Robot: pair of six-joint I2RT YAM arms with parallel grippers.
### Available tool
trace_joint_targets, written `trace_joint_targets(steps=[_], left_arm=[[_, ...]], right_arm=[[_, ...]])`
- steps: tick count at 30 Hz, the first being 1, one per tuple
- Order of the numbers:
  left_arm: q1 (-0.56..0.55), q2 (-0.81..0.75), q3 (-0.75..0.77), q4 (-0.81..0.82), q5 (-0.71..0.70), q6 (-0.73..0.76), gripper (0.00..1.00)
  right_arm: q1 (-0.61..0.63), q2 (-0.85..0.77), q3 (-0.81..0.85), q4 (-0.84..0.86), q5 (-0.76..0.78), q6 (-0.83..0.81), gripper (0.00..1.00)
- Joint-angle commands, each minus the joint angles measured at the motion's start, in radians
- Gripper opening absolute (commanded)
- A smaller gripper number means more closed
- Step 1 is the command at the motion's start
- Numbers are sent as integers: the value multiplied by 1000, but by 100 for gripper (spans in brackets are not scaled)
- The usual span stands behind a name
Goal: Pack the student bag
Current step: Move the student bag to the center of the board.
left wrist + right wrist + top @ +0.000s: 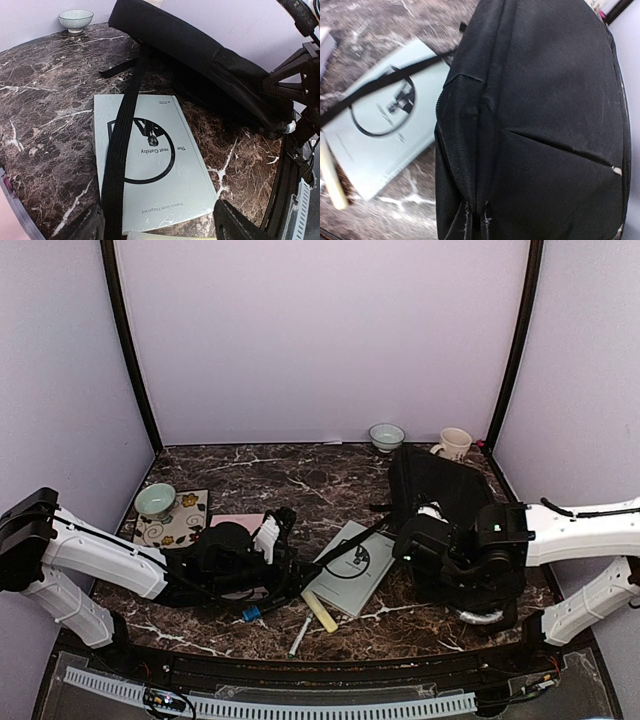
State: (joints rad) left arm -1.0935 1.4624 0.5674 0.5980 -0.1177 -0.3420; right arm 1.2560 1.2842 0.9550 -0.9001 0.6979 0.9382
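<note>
- Clenching a seam of the large black fabric student bag [545, 100] — right end effector [425, 535].
- Left end effector [160, 227] released, black strap [122, 140] and pale paperback book [165, 170] beneath.

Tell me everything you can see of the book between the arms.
The book is a thin pale grey-blue paperback with a black ring and a small figure on its cover, titled The Great Gatsby. It lies flat and closed, cover up, on the marble table, askew to its edge. A black strap from the bag lies across the cover end to end. The bag sits close past one corner; whether they touch I cannot tell. A pale yellow stick lies by its near edge.
</note>
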Motion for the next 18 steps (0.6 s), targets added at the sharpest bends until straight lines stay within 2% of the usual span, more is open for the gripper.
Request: trace_joint_targets(steps=[1, 7, 12, 15, 18], left_arm=[[-4, -30, -23, 25, 6, -1, 77], [-5, -38, -28, 24, 9, -4, 77], [-5, -43, -29, 22, 18, -8, 77], [-4, -43, -29, 22, 20, -8, 77], [-4, -38, -27, 22, 27, -11, 77]], right_arm=[[-32, -6, 71, 241, 49, -153, 0], [-104, 60, 90, 357, 5, -191, 0], [-114, 97, 63, 489, -146, -253, 28], [-116, 77, 51, 506, -177, -266, 60], [-126, 33, 21, 516, -185, -264, 78]])
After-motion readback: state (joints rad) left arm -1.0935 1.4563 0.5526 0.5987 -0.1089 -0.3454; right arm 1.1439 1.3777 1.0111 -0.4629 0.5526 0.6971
